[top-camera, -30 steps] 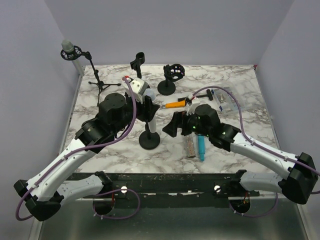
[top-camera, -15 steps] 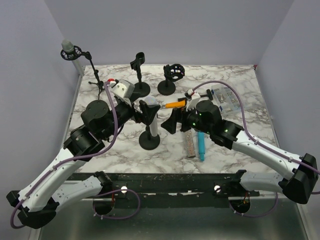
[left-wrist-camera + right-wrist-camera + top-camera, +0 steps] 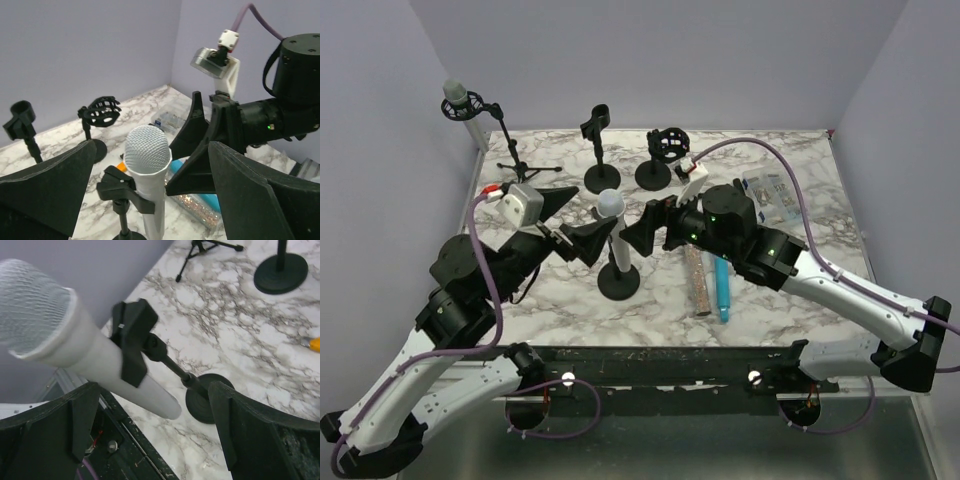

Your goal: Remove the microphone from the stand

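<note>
Microphone (image 3: 616, 235), white with mesh head uppermost, clipped near upright in stand (image 3: 619, 284) on marbled worktop (image 3: 800, 190). Left gripper (image 3: 578, 222) just left of stand, jaws spread wide, holding nothing, clear of microphone. Right gripper (image 3: 646, 226) just right of stand, likewise wide open and empty. Glitter tube (image 3: 699, 285) and blue pen (image 3: 722, 292) flat to right of stand. Clip holder (image 3: 599, 150) and shock-mount holder (image 3: 662, 158) behind stand.
</note>
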